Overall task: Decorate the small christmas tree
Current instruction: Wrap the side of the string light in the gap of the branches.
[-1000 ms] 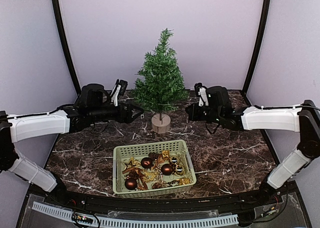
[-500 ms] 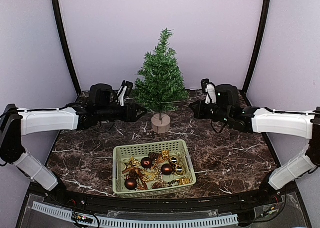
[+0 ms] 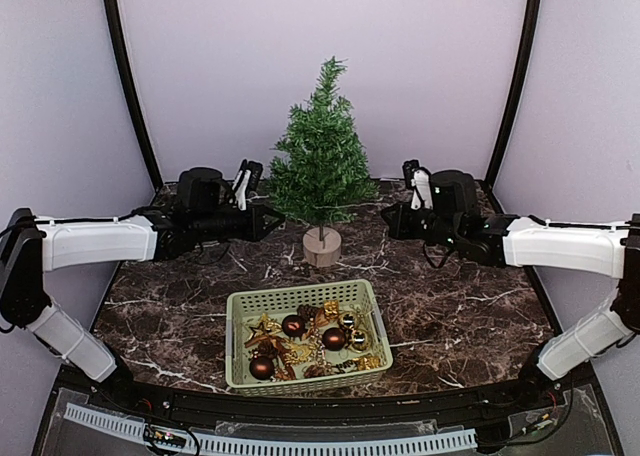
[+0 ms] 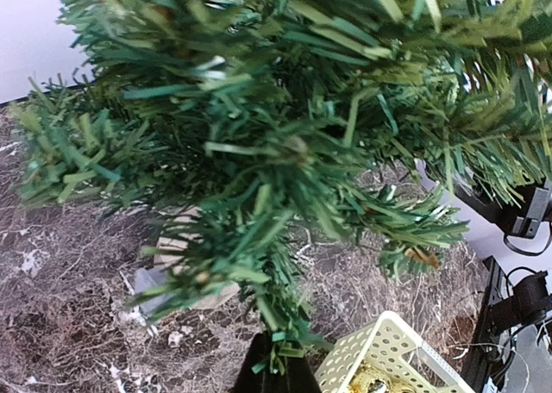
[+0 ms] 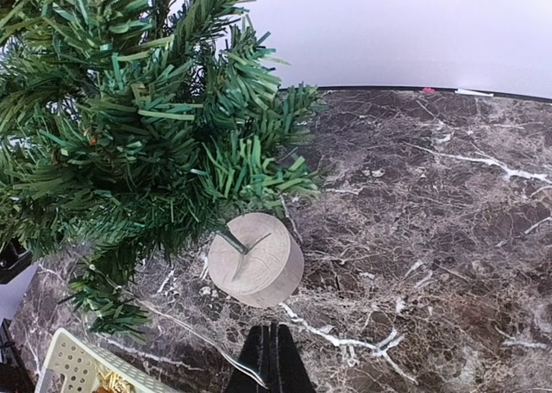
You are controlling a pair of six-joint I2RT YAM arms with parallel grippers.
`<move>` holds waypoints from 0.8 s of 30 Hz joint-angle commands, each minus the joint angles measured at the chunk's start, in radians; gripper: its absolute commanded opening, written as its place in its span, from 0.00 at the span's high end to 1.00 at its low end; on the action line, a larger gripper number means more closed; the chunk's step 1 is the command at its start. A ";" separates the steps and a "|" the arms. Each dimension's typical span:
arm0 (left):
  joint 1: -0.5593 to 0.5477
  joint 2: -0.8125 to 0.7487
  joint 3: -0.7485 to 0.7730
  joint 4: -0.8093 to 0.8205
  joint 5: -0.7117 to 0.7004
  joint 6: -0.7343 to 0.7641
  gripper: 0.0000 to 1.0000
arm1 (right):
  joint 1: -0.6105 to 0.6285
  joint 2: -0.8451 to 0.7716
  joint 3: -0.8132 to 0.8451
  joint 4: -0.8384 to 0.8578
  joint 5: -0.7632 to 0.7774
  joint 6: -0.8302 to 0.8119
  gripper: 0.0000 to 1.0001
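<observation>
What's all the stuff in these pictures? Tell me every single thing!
small christmas tree: one, green, middle back of the table
stump base: one, light wood, under the tree
basket: one, pale green, in front of the tree
baubles: at least three, dark red, in the basket
gold decorations: several, gold, in the basket
table: one, dark brown marble
left gripper: one, black, shut on a low branch, tree's left side
right gripper: one, black, shut, empty, right of the tree
</observation>
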 commanded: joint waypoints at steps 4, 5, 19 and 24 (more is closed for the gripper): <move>0.062 -0.044 -0.030 0.070 0.016 -0.022 1.00 | 0.010 -0.016 0.021 -0.002 0.015 -0.040 1.00; 0.069 -0.041 -0.028 0.072 0.024 -0.019 1.00 | 0.014 -0.019 0.025 -0.007 0.019 -0.048 1.00; 0.190 0.026 -0.006 0.129 0.107 -0.011 1.00 | 0.054 -0.003 0.096 -0.059 0.083 -0.101 1.00; 0.204 0.042 -0.003 0.138 0.129 -0.003 1.00 | 0.054 0.004 0.117 -0.060 0.091 -0.117 1.00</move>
